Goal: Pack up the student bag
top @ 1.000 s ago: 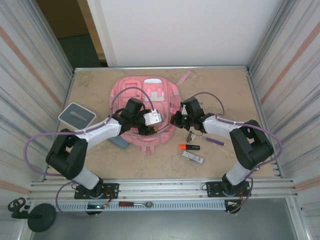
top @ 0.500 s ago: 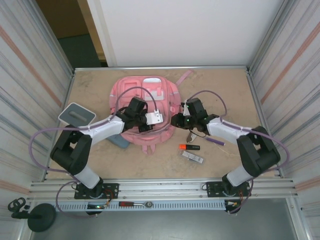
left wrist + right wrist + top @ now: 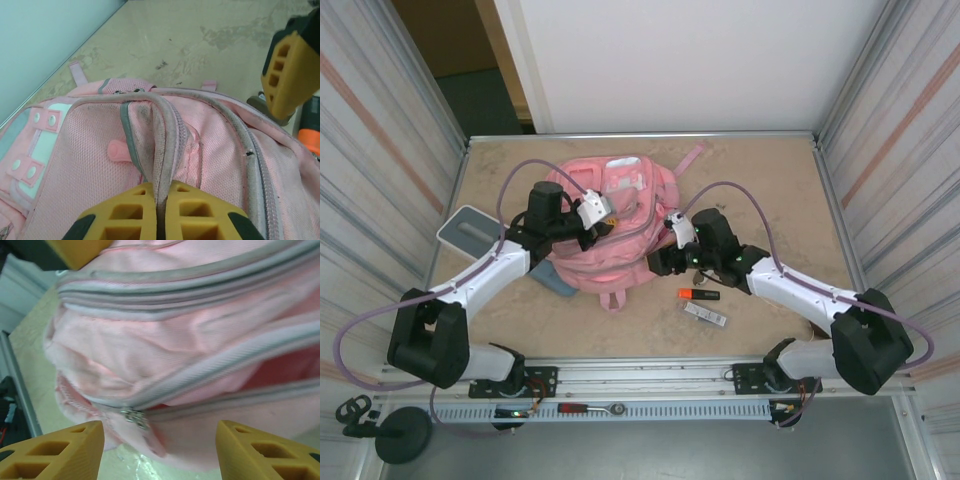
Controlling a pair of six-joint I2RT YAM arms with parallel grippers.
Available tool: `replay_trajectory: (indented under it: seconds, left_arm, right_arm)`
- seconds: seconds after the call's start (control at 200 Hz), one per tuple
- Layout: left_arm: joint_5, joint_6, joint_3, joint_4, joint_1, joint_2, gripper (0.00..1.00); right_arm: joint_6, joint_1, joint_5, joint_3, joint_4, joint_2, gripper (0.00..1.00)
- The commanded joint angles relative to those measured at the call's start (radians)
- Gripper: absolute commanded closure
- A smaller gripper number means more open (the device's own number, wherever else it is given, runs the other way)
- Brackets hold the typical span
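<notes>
Worktop (image 3: 770, 190) centre is taken by the student bag (image 3: 617, 255), a soft pink backpack lying between the two arms, with both wrists covering parts of its top. The left claw (image 3: 161, 192) is pinched tight on a grey-edged fold of the bag's fabric, and its yellow tips are cut off by the bottom of the wrist view. The right claw (image 3: 160, 440) stands wide apart at the bag's right side with nothing in it, facing a zip pull (image 3: 131, 414). A blue-grey object (image 3: 560, 283) pokes from under the bag's near-left corner, too covered to identify. Beside the right arm lie an orange highlighter (image 3: 698, 294) and a small dark-and-silver item (image 3: 705, 314), hard to make out.
</notes>
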Motion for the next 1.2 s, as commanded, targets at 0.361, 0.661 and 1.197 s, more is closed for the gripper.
replay_trajectory:
  seconds: [0.361, 0.661, 1.197]
  left_arm:
    - [0.113, -0.058, 0.034, 0.149, 0.012, -0.041, 1.0]
    - [0.122, -0.057, 0.035, 0.145, 0.012, -0.035, 1.0]
    - [0.086, 0.0, 0.028, 0.1, 0.014, -0.042, 1.0]
  right_arm:
    - [-0.072, 0.003, -0.073, -0.099, 0.113, 0.015, 0.49]
    - [-0.086, 0.029, -0.053, -0.049, 0.121, 0.082, 0.58]
    - [-0.107, 0.043, 0.079, -0.04, 0.061, 0.065, 0.98]
